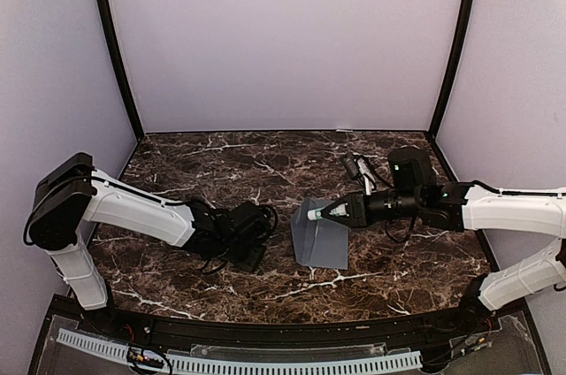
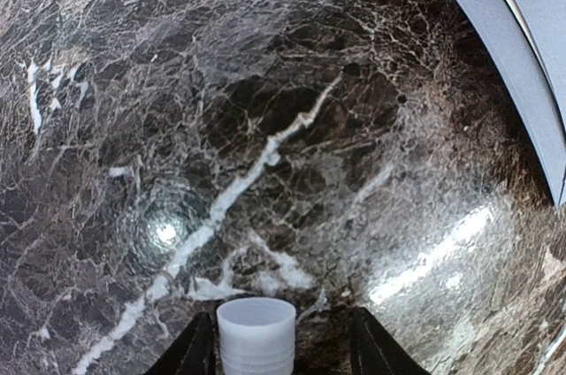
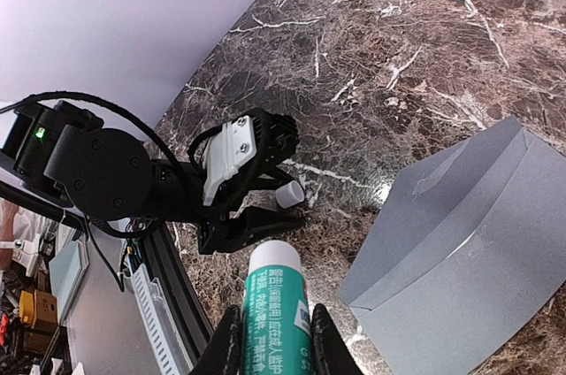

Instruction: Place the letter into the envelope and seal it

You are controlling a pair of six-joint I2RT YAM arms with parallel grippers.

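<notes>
The grey envelope (image 1: 320,242) lies on the marble table between the arms, its left part bent up along a crease (image 3: 460,180). Its edge shows in the left wrist view (image 2: 522,30) with a thin pale line between the grey layers. I cannot make out the letter as a separate sheet. My right gripper (image 1: 340,211) (image 3: 270,331) is shut on a green glue stick (image 3: 274,304), its uncapped tip over the envelope's left edge. My left gripper (image 1: 256,256) (image 2: 281,326) is low over the table left of the envelope. A white cap (image 2: 256,335) sits between its fingers, against one of them.
White walls with black posts close off the back and sides. A black rail and a white cable track (image 1: 239,362) run along the near edge. A small dark part with cables (image 1: 354,167) sits behind the right arm.
</notes>
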